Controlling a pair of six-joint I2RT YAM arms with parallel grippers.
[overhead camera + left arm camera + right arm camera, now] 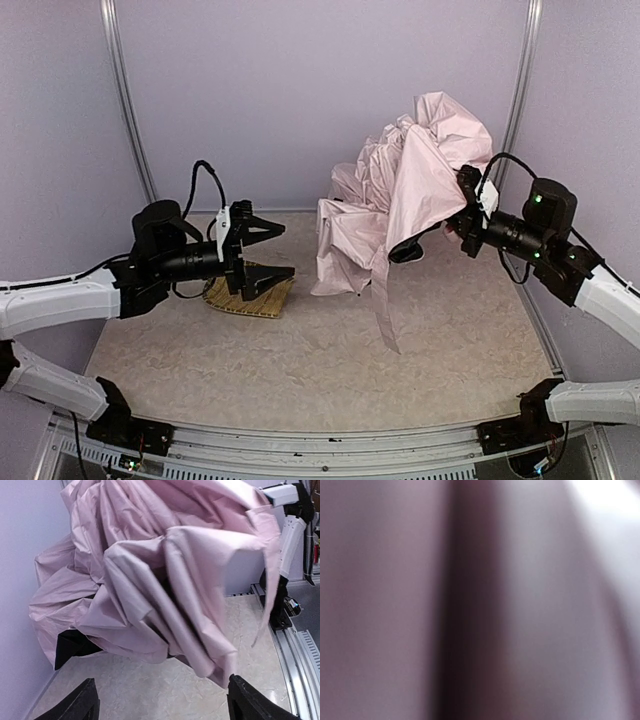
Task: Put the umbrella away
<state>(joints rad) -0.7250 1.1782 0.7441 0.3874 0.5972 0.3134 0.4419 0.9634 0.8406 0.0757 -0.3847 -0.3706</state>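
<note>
Top view, left gripper (279, 250): you have it spread wide and empty, over the woven straw mat (240, 298).
Top view, umbrella (400, 190): crumpled, right of the mat, held up by your right gripper (462, 220), which is clamped in the fabric.
Left wrist: the fingers (75, 705) face the umbrella without touching it.
Right wrist: blurred pink fabric fills the view.
</note>
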